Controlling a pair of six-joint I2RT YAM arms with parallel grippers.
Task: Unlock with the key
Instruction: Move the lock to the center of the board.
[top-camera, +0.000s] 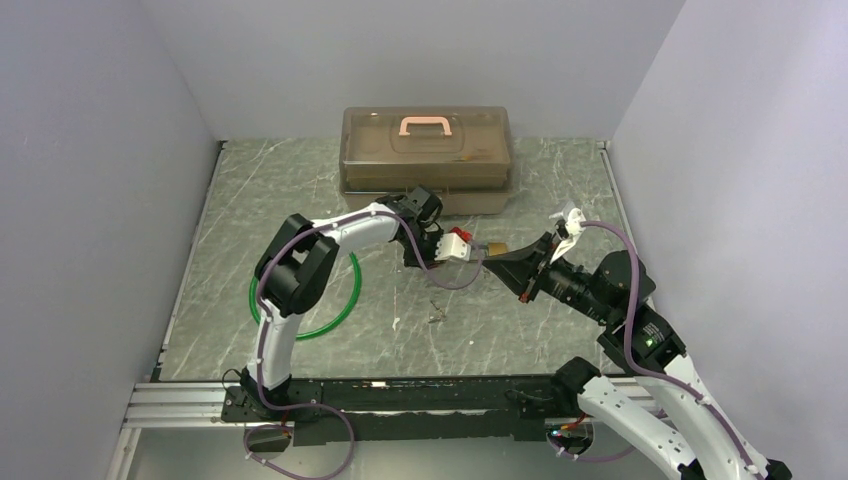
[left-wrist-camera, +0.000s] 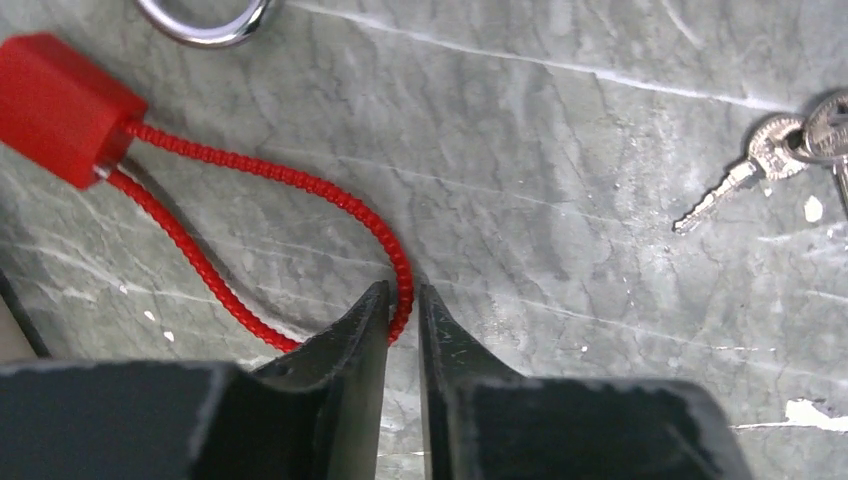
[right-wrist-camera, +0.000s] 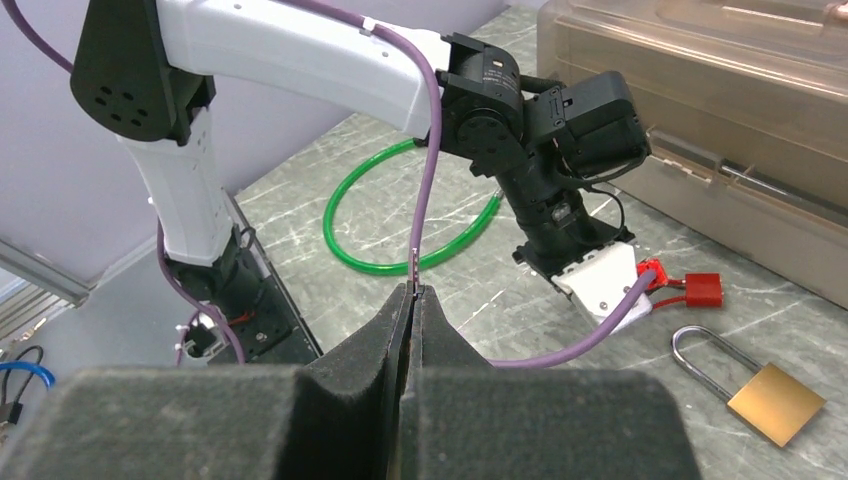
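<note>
Your left gripper (left-wrist-camera: 403, 292) sits narrow around the red wire (left-wrist-camera: 250, 165), pinch unclear. Right gripper (right-wrist-camera: 412, 292) is pressed shut. The key (left-wrist-camera: 738, 177) lies apart.

The key (left-wrist-camera: 745, 178) is shiny metal, the padlock (right-wrist-camera: 775, 402) brass, the table (left-wrist-camera: 560, 120) matt stone.

Cropped and tiny
The padlock shackle (left-wrist-camera: 200, 25) is running off the left wrist view's top edge; overhead, the key (top-camera: 436, 312) is showing too small.
</note>
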